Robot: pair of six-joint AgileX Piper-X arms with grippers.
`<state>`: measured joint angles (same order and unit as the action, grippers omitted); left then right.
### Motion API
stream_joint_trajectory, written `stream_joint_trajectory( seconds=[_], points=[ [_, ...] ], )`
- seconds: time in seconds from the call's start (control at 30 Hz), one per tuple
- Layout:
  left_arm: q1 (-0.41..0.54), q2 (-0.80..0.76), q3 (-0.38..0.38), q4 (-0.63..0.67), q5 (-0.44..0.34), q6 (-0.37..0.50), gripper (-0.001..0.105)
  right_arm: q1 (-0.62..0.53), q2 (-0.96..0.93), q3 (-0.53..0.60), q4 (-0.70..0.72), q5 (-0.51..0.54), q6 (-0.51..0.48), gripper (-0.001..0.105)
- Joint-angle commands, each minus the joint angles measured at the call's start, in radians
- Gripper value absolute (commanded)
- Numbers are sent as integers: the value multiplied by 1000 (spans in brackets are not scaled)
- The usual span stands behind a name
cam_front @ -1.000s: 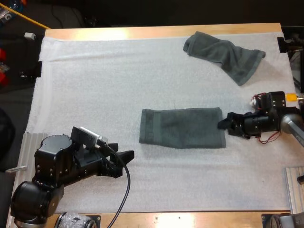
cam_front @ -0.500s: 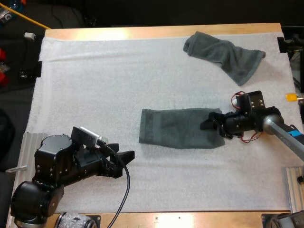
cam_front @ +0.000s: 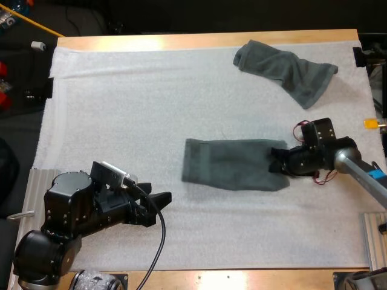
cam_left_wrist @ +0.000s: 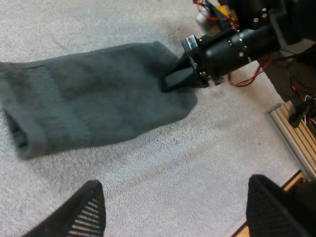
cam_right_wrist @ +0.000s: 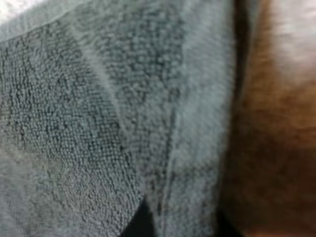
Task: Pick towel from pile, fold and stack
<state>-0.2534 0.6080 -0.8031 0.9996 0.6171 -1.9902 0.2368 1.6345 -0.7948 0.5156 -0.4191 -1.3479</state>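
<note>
One crumpled towel [cam_front: 284,71] well beyond folded towel [cam_front: 227,164], the latter seemingly in right pincer [cam_front: 276,162].

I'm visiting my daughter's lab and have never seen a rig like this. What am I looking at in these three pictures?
This is a robot with two arms at a wooden table covered by a white mat. The wide picture comes from a camera behind the arms, looking forward and down. The other two come from cameras riding on each wrist. Each arm ends in a hand of two black fingers. The left hand is open above the mat's near side and holds nothing. The right hand appears closed on the right end of a folded towel lying mid-mat. Its wrist camera sits so near that you see grey-green cloth up close. A second, crumpled towel lies at the mat's far right.
</note>
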Motion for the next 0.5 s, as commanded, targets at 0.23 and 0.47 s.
stream_joint_trajectory(
  seconds=[0.23, 0.47],
  points=[
    [1, -2, -5, 1, 8, -10, 60, -1, -168, -26, 252, 361, -197, 0],
    [1, 3, -5, 1, 0, -10, 60, -1, -241, -107, 433, 549, -312, 0]
  ],
)
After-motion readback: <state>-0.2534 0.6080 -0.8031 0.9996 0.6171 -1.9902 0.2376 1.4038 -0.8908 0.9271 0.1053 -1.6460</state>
